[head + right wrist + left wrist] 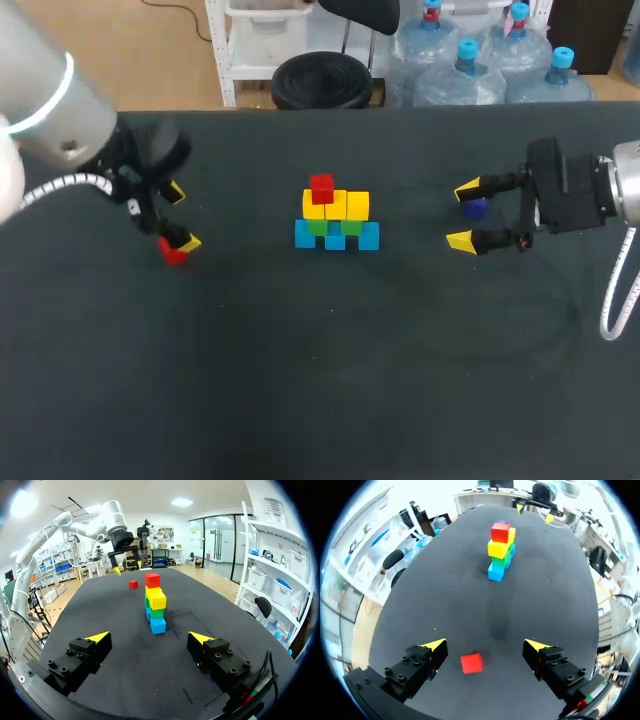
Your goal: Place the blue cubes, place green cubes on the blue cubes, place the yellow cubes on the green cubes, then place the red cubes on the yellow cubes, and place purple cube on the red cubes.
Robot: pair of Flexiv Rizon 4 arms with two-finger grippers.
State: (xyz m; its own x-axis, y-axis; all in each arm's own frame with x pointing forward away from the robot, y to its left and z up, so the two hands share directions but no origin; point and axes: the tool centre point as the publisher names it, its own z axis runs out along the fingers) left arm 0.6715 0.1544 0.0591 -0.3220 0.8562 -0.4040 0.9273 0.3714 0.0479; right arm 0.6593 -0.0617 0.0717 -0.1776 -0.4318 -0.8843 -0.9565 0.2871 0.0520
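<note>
A cube stack stands mid-table: blue cubes (336, 239) at the base, green cubes (318, 227) on them, yellow cubes (357, 206) above, and one red cube (321, 188) on top. In the wrist views the stack (500, 550) (155, 605) stands ahead of each gripper. A loose red cube (174, 254) (471, 663) (133, 584) lies on the table below my open left gripper (181, 217) (485, 645), untouched. A purple cube (475, 208) lies below my open right gripper (463, 215) (149, 638); the right wrist view does not show it.
The table (330, 370) is covered in dark cloth, with bare cloth in front of the stack and on both sides of it. My left arm (112, 522) shows beyond the stack in the right wrist view.
</note>
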